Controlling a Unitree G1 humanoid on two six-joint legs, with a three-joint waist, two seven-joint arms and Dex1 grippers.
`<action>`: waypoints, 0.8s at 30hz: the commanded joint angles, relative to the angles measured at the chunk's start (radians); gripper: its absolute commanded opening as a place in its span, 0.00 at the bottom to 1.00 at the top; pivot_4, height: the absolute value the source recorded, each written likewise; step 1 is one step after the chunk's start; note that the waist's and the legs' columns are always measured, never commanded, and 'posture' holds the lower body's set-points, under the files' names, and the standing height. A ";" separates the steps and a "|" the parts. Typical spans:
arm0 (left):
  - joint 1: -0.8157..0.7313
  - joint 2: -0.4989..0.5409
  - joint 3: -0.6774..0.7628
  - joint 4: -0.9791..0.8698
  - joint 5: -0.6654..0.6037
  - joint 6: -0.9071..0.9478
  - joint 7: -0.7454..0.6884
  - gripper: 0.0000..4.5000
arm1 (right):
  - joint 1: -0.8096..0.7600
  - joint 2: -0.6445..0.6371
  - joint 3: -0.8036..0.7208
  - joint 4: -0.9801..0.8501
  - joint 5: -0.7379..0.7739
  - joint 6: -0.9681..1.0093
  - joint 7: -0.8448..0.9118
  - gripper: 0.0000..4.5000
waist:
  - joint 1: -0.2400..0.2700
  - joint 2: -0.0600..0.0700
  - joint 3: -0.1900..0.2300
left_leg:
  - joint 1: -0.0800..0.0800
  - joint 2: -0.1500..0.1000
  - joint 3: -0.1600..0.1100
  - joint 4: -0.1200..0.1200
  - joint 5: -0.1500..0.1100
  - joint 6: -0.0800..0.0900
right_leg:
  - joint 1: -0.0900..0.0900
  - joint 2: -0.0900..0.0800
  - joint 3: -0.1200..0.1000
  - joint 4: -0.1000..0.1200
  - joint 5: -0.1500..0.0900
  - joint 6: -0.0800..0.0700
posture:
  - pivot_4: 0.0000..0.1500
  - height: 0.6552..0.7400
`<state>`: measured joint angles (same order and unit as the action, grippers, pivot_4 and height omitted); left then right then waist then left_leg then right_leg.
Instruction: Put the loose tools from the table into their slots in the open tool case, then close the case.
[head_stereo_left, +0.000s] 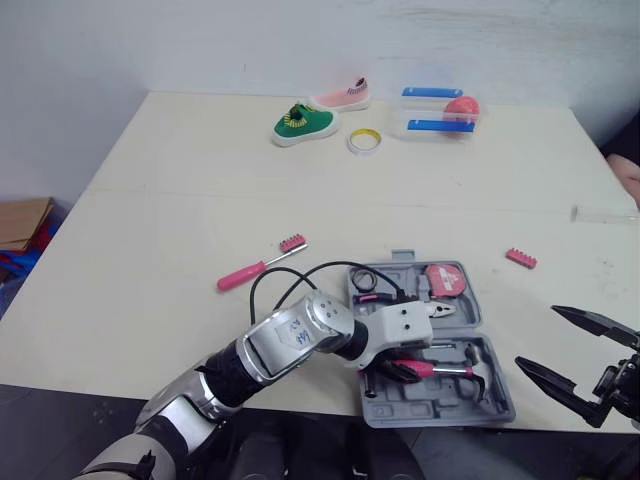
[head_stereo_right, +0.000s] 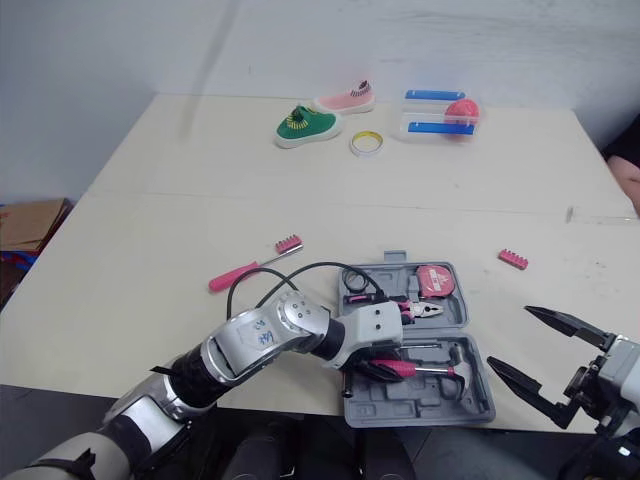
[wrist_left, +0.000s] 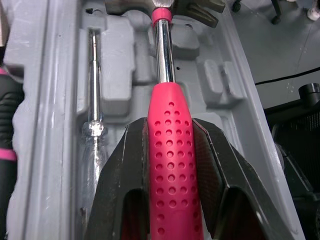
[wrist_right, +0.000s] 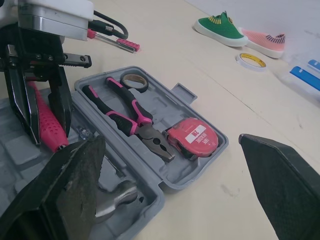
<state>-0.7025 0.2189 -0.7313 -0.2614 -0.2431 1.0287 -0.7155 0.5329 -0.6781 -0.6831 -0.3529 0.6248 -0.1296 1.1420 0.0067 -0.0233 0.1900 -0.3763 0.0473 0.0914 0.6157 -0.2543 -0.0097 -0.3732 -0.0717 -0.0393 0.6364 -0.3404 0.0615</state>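
The grey tool case (head_stereo_left: 440, 408) lies open at the table's front edge. In its lid sit pliers (wrist_right: 131, 116), a red tape measure (wrist_right: 193, 138) and a black tape ring (wrist_right: 133, 81). My left gripper (head_stereo_left: 400, 368) reaches into the near half, shut on the pink handle of the hammer (wrist_left: 170, 165), whose steel head (wrist_right: 116, 194) rests in its slot. A clear-handled screwdriver (wrist_left: 93, 135) lies in the groove beside it. A loose pink screwdriver (head_stereo_left: 262, 267) and a pink bit strip (head_stereo_left: 292, 243) lie left of the case; another bit strip (head_stereo_left: 521, 258) lies right. My right gripper (head_stereo_left: 537, 337) hovers open beside the case's right side.
At the table's far side stand a green shoe (head_stereo_left: 304, 123), a pink shoe (head_stereo_left: 343, 96), a yellow tape roll (head_stereo_left: 364, 141) and a clear box with blue lids (head_stereo_left: 437, 112). A clear strip (head_stereo_left: 600, 213) lies at the right edge. A cardboard box (head_stereo_left: 22, 220) sits on the floor left.
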 joint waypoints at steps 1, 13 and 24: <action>0.006 -0.023 -0.005 0.016 0.031 -0.034 0.034 0.13 | 0.006 0.013 -0.009 -0.028 0.008 -0.009 -0.005 1.00 | -0.001 0.000 0.000 | 0.000 0.000 0.000 0.000 0.000 0.000 | 0.000 0.000 0.000 0.000 0.000 0.000 | 1.00 1.00; 0.002 0.004 -0.019 0.001 0.052 -0.061 0.035 0.37 | -0.022 0.022 0.008 0.003 -0.001 -0.026 0.015 1.00 | -0.003 0.001 0.000 | 0.000 0.000 0.000 0.000 0.000 0.000 | 0.000 0.000 0.000 0.000 0.000 0.000 | 1.00 1.00; 0.011 0.006 0.121 -0.040 -0.041 -0.341 -0.117 0.98 | -0.025 0.025 0.006 0.029 0.002 -0.042 0.045 1.00 | -0.003 0.001 0.000 | 0.000 0.000 0.000 0.000 0.000 0.000 | 0.000 0.000 0.000 0.000 0.000 0.000 | 1.00 1.00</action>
<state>-0.7076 0.2474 -0.6744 -0.2793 -0.2398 0.7753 -0.7970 0.5060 -0.6542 -0.6703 -0.3179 0.6155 -0.1540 1.1789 0.0033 -0.0227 0.1897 -0.3766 0.0475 0.0916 0.6157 -0.2543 -0.0094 -0.3730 -0.0718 -0.0396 0.6363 -0.3403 0.0615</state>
